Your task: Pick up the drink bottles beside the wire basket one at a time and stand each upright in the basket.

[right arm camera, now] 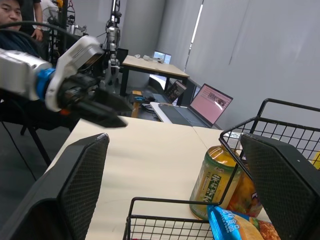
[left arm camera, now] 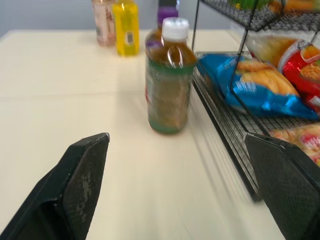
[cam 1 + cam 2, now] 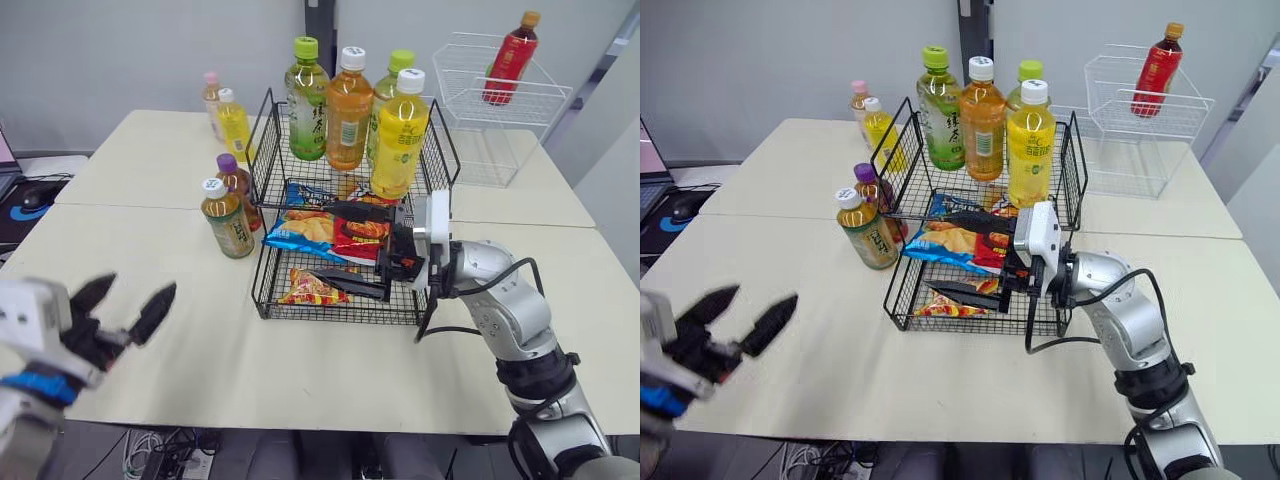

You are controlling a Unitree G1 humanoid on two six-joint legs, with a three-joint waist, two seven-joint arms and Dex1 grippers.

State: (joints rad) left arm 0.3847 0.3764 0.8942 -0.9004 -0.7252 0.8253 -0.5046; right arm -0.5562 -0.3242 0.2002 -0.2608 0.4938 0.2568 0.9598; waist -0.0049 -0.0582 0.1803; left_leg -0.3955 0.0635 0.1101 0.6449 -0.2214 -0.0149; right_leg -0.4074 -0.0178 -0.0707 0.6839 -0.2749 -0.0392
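Left gripper [image 3: 135, 298]: fingers wide apart, empty, low over the table [image 3: 300, 380]. Right gripper [image 3: 338, 246]: fingers also spread, holding nothing, up against the near right side of the wire basket [image 3: 268, 290] at about the height of the top tier's floor. Can't tell if its tips are inside the wire or just in front.

Progress, judged from the layout:
- Done: four bottles upright on the basket's top tier, beyond and above the right gripper: green tea bottle [image 3: 306, 100], orange bottle [image 3: 349, 110], yellow bottle [image 3: 401, 135] and a green-capped bottle [image 3: 392, 80] behind that one.
- Left: four bottles outside the basket, all upright on the table.
  - Brown tea bottle [image 2: 169, 80] is straight ahead of the left gripper and lined up between its fingers, but well apart from them. It stands just beside the basket wall.
  - Purple-capped bottle [image 3: 236, 178] is right behind it, touching or nearly so.
  - Small yellow bottle [image 3: 233, 122] and pink-capped bottle [image 3: 210, 92] are further out past those, near the basket's far corner.

So roughly half done. The brown tea bottle looks like the next pick for the left gripper; no grasp started yet.

Lower tier holds snack bags [image 3: 320, 232], lower than the right gripper's fingers. Top tier looks crowded, so placing four more will be tight.
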